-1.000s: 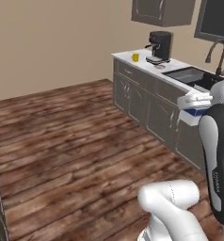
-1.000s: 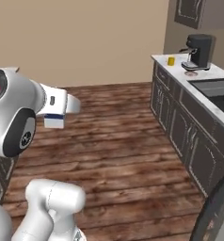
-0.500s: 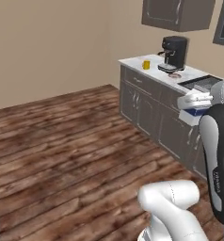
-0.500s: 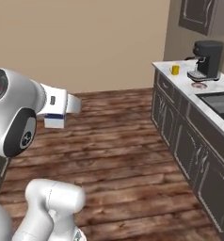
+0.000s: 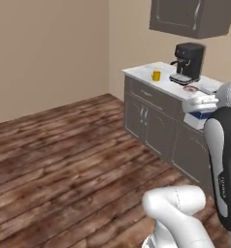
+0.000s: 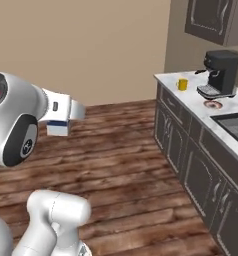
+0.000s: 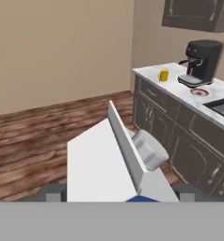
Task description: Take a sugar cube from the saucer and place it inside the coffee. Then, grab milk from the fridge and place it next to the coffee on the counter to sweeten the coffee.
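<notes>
Milk [image 7: 104, 162] was in the hand [image 7: 114, 193], a white gable-top carton with a blue band low down, jaws standing wide around its body, dark finger tips either side of it in the hand view. Both base views showed the same carton carried up at the arm's end, above the wooden floor [image 5: 64, 160] and well apart from the surface [image 6: 191, 92].

Step in hand, as I judged it: second half of the task, the carry from the fridge to the surface. Couldn't tell from these frames whether the sugar cube was already in the coffee [image 6: 182, 84]; too small to see.

Task things were sited as follows: the coffee, a yellow mug, stood near the far end of the surface. The saucer [image 6: 213, 104] lay closer in, just in front of the black coffee machine [image 6: 220, 72]. The mug and saucer were apart, with bare marble between them.

Next move would call for the base to close in on the surface, then for the arm to reach out and lower the carton upright onto bare marble beside the mug, clear of the machine and saucer, before letting go.

Count:
- 1 carton
- 1 mug
- 1 saucer
- 1 coffee machine
- 1 sink [image 6: 236, 122] in the surface
- 1 wall cabinet [image 6: 213, 20] above
</notes>
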